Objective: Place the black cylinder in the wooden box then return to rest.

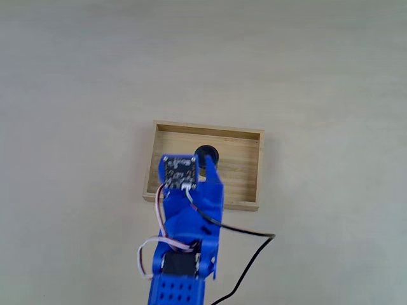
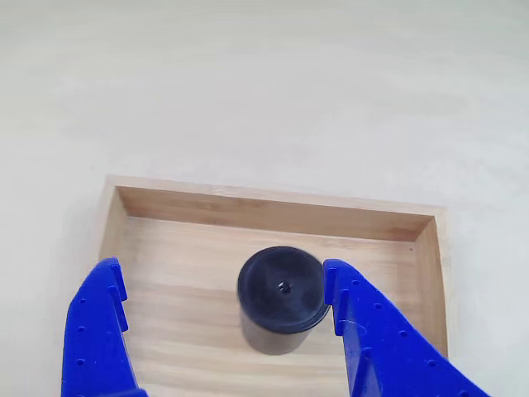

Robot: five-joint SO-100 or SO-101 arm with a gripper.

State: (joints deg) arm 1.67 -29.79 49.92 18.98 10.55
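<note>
Claw (image 2: 223,285) released, black cylinder (image 2: 281,298) touching one finger, mid wooden box (image 2: 273,211)

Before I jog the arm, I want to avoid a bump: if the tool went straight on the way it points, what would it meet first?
Probably the box floor: the open tool points down into it, the cylinder touching or nearly touching one finger.

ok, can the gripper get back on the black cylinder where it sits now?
Probably yes. The gripper is open, its fingers either side of the black cylinder, which stands upright inside the wooden box. Nothing lies between them; the low walls sit clear.
</note>
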